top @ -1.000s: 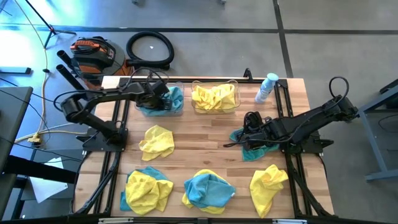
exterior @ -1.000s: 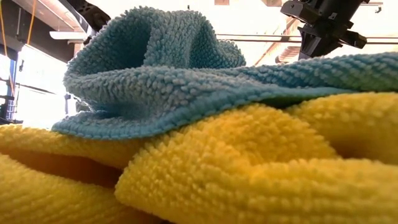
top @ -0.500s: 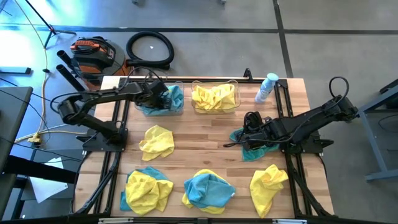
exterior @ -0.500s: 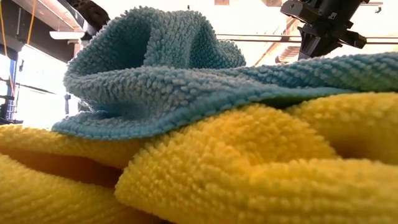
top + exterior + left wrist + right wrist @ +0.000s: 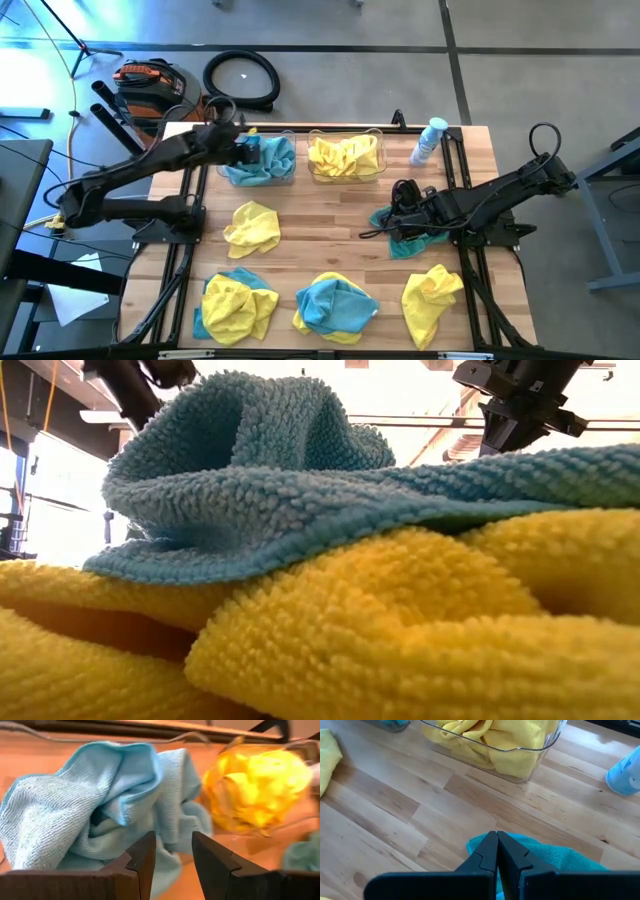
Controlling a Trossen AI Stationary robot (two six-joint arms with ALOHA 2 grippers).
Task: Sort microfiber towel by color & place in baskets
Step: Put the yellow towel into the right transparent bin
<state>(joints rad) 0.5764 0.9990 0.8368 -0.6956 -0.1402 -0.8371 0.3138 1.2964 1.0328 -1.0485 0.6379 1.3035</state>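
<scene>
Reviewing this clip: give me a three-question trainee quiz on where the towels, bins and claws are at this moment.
1. True or false: the right claw is shut above a blue towel.
2. Which colour fills the right basket? A yellow, B blue, C mixed.
3. Fill in: the left claw is open, just above the blue towels in the ____ basket.

Key: 1 true; 2 A; 3 left.

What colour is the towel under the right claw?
Blue towel; the right wrist view shows it best.
</scene>
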